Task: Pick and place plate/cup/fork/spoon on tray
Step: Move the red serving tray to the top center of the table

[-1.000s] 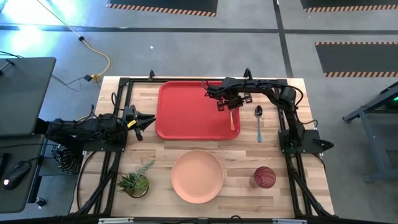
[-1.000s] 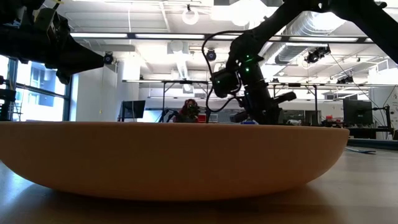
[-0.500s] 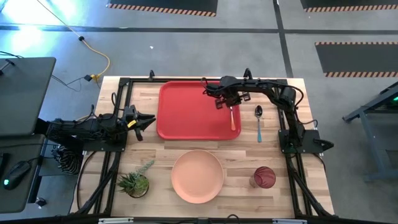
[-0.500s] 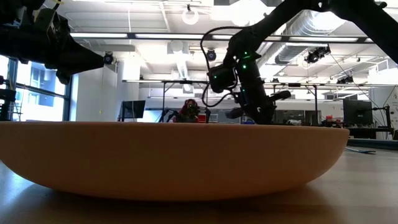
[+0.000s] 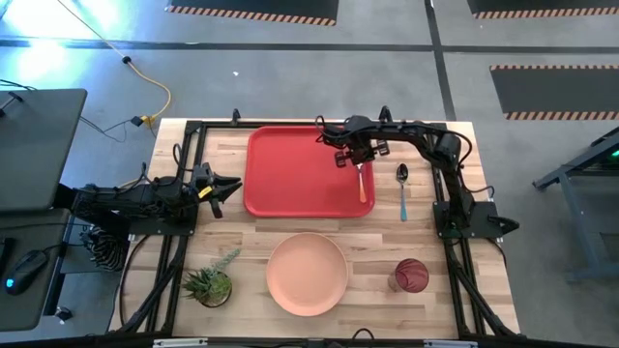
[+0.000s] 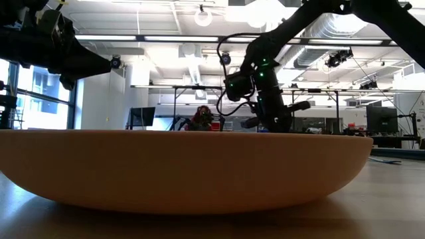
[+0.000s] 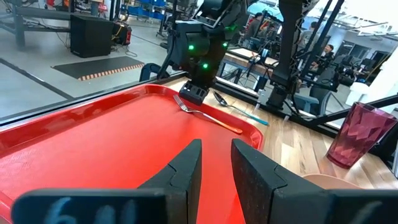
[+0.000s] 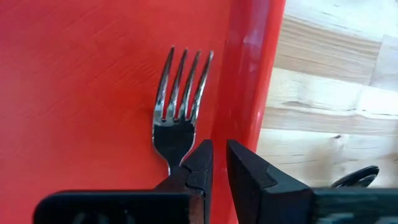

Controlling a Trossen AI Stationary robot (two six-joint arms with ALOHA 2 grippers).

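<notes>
Fork (image 5: 362,183) lying inside the tray (image 5: 290,174) along its right rim; right gripper (image 5: 355,158) above the tines, fingers narrowly parted, holding nothing. Left gripper (image 5: 224,187), fingers narrowly parted, waits left of the tray.

Bench (image 5: 193,256): light wooden top with black framing along its edges.
Directly on it, placed from the tray:
- Tray (image 5: 295,179): red, rectangular, at the far middle of the bench.
- Spoon (image 5: 402,188): blue handle, just beside the tray's right rim, apart from it.
- Plate (image 5: 307,274): salmon-pink, near the tray's front edge.
- Cup (image 5: 410,275): dark red, right of the plate, well apart from the tray.
- Small potted plant (image 5: 209,283): beyond the tray's front-left corner.
</notes>
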